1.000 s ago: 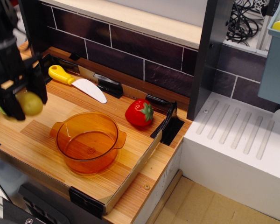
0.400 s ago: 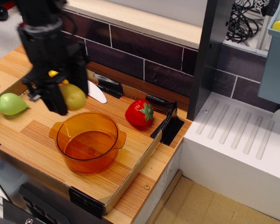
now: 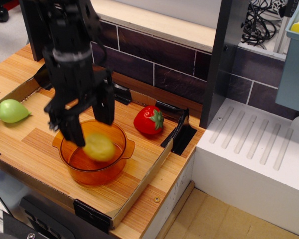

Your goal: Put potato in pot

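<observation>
Pear-shaped toy [image 3: 11,110]: I see it pale green, lying on the desk [image 3: 139,164] at the far left, well apart from the rest.
Gripper [image 3: 89,122]: I see the black jaws spread apart above the pot's opening, with nothing between them.
Potato [image 3: 99,147]: blurred yellow, just below the jaws and free of them, inside the pot's rim; I cannot tell whether it touches the bottom.
Pot [image 3: 114,164]: transparent orange, upright on the desk.
Strawberry [image 3: 149,120]: red, lying right of the pot, near it.
</observation>
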You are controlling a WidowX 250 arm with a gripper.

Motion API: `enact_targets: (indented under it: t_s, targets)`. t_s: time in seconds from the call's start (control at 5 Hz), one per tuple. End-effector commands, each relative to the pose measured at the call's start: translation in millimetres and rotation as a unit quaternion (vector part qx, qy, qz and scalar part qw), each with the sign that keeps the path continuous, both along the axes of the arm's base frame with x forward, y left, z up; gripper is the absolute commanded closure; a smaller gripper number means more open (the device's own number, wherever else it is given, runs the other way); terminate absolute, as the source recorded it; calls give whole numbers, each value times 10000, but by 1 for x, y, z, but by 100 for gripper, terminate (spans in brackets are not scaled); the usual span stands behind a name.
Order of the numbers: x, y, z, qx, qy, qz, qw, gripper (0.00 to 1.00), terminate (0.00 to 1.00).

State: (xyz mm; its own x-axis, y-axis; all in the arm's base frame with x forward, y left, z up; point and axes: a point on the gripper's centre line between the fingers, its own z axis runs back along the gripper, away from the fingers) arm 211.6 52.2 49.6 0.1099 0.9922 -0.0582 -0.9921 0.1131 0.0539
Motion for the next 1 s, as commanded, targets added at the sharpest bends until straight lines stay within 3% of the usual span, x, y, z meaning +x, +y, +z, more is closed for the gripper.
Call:
enact_targets:
  t_s: [0.0, 0.4, 0.6, 0.8]
  targets:
    - [4, 12, 32, 46, -442, 98, 9990, 0, 0]
    - [6, 52, 97, 56, -528, 306, 9981, 0, 0]
    - [6, 52, 97, 56, -528, 306, 9981, 0, 0]
    - [6, 52, 97, 56, -528, 306, 9981, 0, 100]
